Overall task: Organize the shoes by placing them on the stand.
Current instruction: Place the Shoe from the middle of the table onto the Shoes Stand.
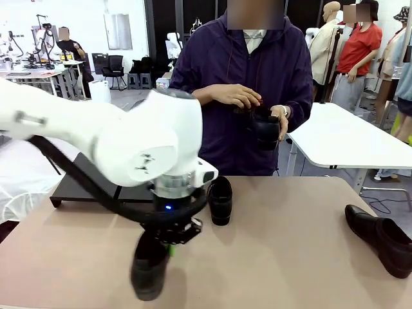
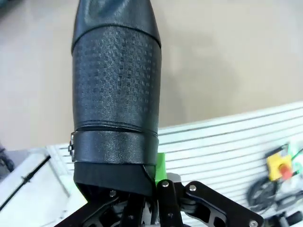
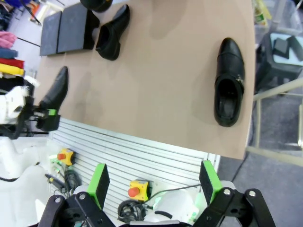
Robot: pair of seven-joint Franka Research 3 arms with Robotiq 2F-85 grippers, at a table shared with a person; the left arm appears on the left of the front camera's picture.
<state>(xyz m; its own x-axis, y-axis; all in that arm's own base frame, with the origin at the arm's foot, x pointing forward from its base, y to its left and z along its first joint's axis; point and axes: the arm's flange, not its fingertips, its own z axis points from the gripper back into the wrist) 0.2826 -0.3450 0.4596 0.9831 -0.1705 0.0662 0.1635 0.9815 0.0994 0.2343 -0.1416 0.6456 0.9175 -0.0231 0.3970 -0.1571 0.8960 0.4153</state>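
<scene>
My left gripper (image 1: 169, 246) is shut on the heel end of a black glossy shoe (image 1: 149, 271), which is about level, toe away from me, just above the table's front edge. In the left wrist view that shoe (image 2: 116, 94) runs up from the jaws, with one green pad (image 2: 160, 165) pressed against its side. A second shoe (image 1: 220, 199) stands on the table beside the black stand (image 1: 80, 183), and a third (image 1: 380, 238) lies at the far right. The person holds a fourth shoe (image 1: 265, 131) in both hands. My right gripper (image 3: 154, 182) is open and holds nothing, high above the table's near edge.
The stand's two panels (image 3: 66, 28) are bare. A white table (image 1: 347, 138) stands behind at the right. Below my right gripper are a slatted white base (image 3: 142, 156) and yellow stop buttons (image 3: 136, 189). The tan tabletop (image 1: 290, 257) is free between the shoes.
</scene>
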